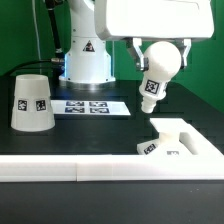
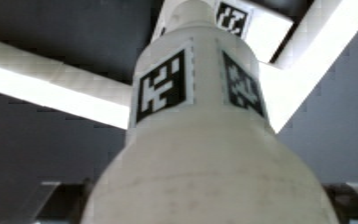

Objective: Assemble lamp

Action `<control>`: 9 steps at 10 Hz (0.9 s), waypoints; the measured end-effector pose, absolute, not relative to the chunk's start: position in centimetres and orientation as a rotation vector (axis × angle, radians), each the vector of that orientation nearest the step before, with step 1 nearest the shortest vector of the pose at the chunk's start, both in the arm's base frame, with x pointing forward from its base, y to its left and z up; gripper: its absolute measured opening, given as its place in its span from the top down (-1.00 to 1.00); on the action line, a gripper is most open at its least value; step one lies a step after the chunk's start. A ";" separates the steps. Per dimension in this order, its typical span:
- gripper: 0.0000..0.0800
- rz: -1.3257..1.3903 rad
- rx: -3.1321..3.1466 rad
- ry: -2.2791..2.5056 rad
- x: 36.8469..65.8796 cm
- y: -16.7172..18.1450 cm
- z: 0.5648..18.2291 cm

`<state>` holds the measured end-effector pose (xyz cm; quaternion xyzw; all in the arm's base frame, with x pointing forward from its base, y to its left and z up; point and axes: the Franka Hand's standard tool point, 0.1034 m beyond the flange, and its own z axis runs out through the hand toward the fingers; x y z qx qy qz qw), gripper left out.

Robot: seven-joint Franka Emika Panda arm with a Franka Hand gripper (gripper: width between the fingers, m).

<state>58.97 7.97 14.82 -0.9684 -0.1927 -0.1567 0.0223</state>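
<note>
My gripper [image 1: 160, 47] is shut on the white rounded bulb [image 1: 158, 70] and holds it tilted in the air, its marked neck pointing down toward the exterior view's left. The bulb hangs above and a little left of the flat stepped base [image 1: 180, 140], which lies at the exterior view's lower right, apart from it. The cup-like shade [image 1: 31, 103] stands mouth down at the exterior view's left. In the wrist view the bulb [image 2: 202, 130] fills the middle, with the dark fingers [image 2: 44, 200] at either side of its wide end.
The marker board [image 1: 88, 106] lies flat behind the middle of the table, in front of the arm's white pedestal [image 1: 88, 55]. A white rail [image 1: 70, 168] runs along the table's front edge. A green wall stands behind.
</note>
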 end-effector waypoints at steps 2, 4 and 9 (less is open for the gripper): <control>-0.45 -0.477 -2.994 -0.596 60.6 8.2 16.2; -0.45 -0.492 -2.993 -0.588 60.9 8.1 16.1; -0.45 -0.725 -2.968 -0.573 61.8 8.9 16.0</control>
